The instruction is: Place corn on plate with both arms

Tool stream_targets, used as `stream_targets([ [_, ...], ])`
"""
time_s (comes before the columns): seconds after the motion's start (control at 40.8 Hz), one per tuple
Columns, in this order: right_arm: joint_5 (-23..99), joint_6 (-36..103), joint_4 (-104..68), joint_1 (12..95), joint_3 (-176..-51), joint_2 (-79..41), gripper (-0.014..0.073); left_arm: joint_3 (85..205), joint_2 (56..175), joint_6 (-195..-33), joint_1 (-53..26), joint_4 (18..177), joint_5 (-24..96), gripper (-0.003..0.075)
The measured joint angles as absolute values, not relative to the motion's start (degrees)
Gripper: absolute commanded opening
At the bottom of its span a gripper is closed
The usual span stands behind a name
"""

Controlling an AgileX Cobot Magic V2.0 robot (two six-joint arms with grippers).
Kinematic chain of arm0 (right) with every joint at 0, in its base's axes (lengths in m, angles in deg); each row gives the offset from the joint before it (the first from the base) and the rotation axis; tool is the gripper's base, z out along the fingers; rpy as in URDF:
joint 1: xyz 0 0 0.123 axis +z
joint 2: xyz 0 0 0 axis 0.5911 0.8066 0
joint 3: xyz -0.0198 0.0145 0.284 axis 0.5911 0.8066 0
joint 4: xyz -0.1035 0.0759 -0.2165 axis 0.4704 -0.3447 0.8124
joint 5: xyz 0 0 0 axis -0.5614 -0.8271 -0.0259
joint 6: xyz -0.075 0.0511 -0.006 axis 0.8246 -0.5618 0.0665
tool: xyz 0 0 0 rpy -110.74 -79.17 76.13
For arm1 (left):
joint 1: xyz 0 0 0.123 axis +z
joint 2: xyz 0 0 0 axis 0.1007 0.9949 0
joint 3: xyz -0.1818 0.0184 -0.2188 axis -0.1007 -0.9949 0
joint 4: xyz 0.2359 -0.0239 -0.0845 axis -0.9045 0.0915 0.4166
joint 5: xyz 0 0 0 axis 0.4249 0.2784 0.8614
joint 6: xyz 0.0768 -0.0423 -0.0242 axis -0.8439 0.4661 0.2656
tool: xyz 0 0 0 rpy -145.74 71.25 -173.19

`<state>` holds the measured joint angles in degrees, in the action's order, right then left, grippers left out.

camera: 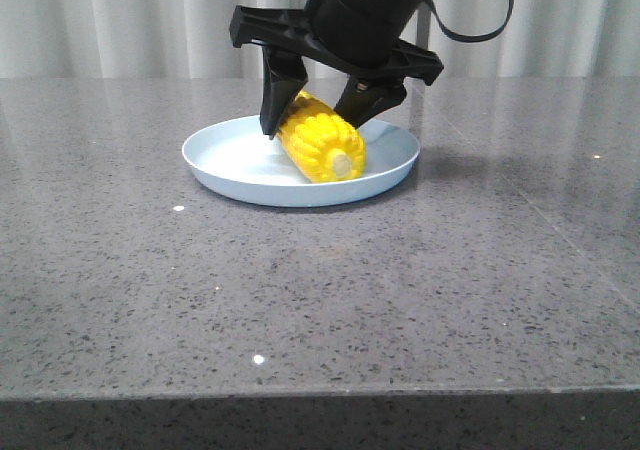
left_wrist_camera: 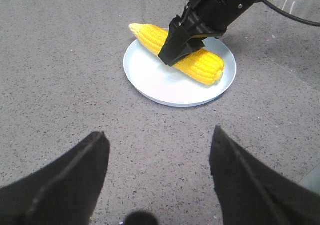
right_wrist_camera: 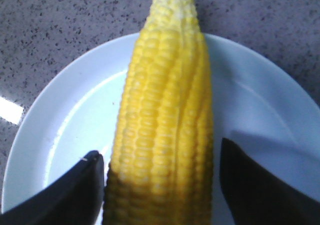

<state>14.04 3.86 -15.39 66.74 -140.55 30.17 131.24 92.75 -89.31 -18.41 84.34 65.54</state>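
The yellow corn (camera: 320, 145) lies on the pale blue plate (camera: 230, 165), its stub end toward the front. My right gripper (camera: 312, 125) straddles the corn from above with its jaws spread. In the right wrist view the corn (right_wrist_camera: 165, 110) runs between the fingers (right_wrist_camera: 80, 185); one finger is close to it on each side. My left gripper (left_wrist_camera: 160, 135) is open and empty over bare table. From there it looks across at the corn (left_wrist_camera: 202, 65), the plate (left_wrist_camera: 160, 85) and the right gripper (left_wrist_camera: 175, 55).
The table is a grey speckled stone top (camera: 320, 300) with its front edge near the bottom of the front view. White curtains (camera: 120, 20) hang behind the table. The right arm's cable (camera: 480, 20) loops above the plate.
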Motion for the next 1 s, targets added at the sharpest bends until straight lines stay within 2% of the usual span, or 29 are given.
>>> stream_targets([
  [0.245,14.0,4.0,-14.1,66.7,-140.6,25.8,0.0524,131.2,92.8,-89.3,-18.4,84.3,65.5,0.044],
  [0.441,10.9,5.7,-9.2,66.7,-138.7,15.0,0.0519,131.2,92.8,-89.3,-18.4,84.3,65.5,0.044],
  [0.686,8.1,11.6,-7.5,66.7,-125.1,-3.9,0.0519,131.2,92.8,-89.3,-18.4,84.3,65.5,0.044],
  [1.004,6.1,12.4,-4.0,66.7,-107.2,-25.2,0.0519,131.2,92.8,-89.3,-18.4,84.3,65.5,0.044],
])
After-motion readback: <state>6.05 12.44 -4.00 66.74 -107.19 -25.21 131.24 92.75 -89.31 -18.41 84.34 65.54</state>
